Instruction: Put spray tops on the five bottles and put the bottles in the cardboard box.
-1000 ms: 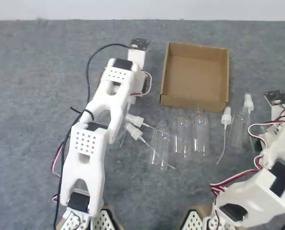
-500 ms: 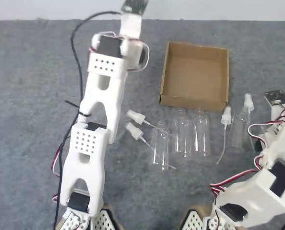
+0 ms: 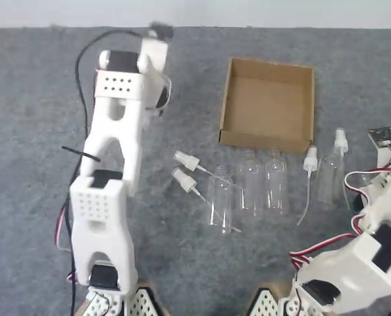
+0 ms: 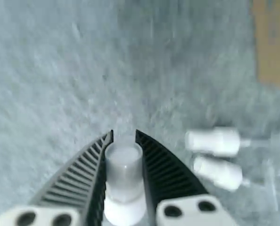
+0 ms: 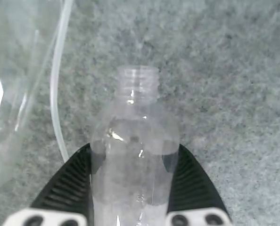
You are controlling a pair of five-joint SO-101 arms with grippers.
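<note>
left gripper (image 4: 123, 141): spray top (image 4: 124, 165) is being clamped, jaws narrowed, likely for capping | right gripper (image 5: 133, 149): open-necked bottle (image 5: 136, 117) is being gripped, neck left free

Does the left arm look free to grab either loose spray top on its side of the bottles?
Probably not yet: the left gripper is already shut on a spray top. The two loose tops lie uncovered on the carpet.
</note>
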